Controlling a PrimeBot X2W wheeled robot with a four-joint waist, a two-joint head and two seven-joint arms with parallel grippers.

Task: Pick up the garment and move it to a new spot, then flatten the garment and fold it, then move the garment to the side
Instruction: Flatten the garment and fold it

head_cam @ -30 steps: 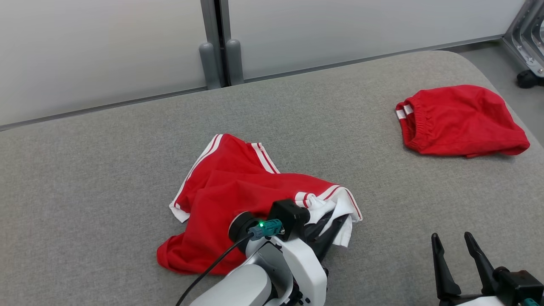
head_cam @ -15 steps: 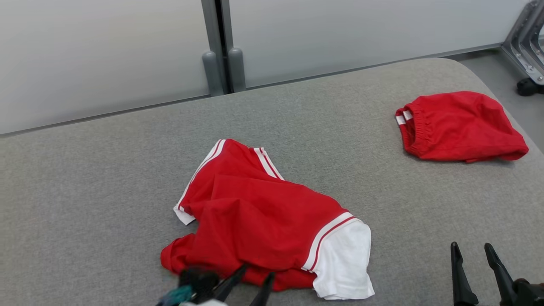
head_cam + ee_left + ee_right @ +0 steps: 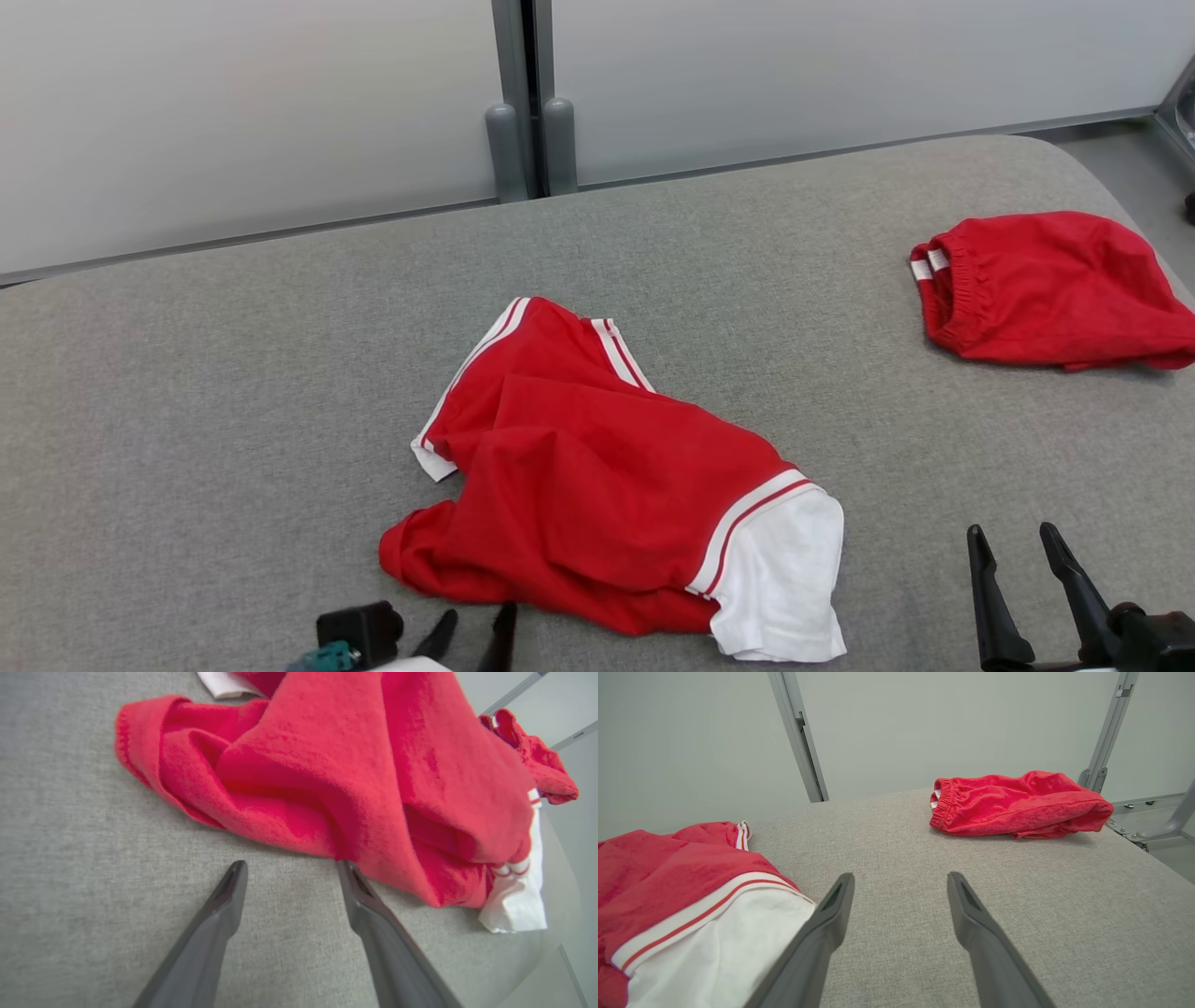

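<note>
Garment (image 3: 597, 485) lies crumpled on the grey surface (image 3: 233, 420), about mid-width and toward the near edge; it is red with white striped trim, and a white panel sits at its near right end; folds bunch up along its near left side, and a striped white hem pokes out at its far left. Left claw (image 3: 478, 623) shows at the near edge, just near of the garment's left part, with its fingers spread apart and nothing between them; in the left wrist view this claw (image 3: 292, 863) points at the near hem of the garment (image 3: 350, 765), one fingertip right at the red edge, though contact cannot be told, and the other over bare surface. Right claw (image 3: 1012, 532) stands at the near right, well apart from the garment, spread wide and empty; in the right wrist view it (image 3: 901, 876) hangs over bare surface, with the white panel of the garment (image 3: 668, 872) just to its left. A red cloth (image 3: 1055, 289) with a gathered elastic band lies at the far right of the surface, well apart from the garment. Pale wall panels (image 3: 233, 112) stand beyond the far edge.
</note>
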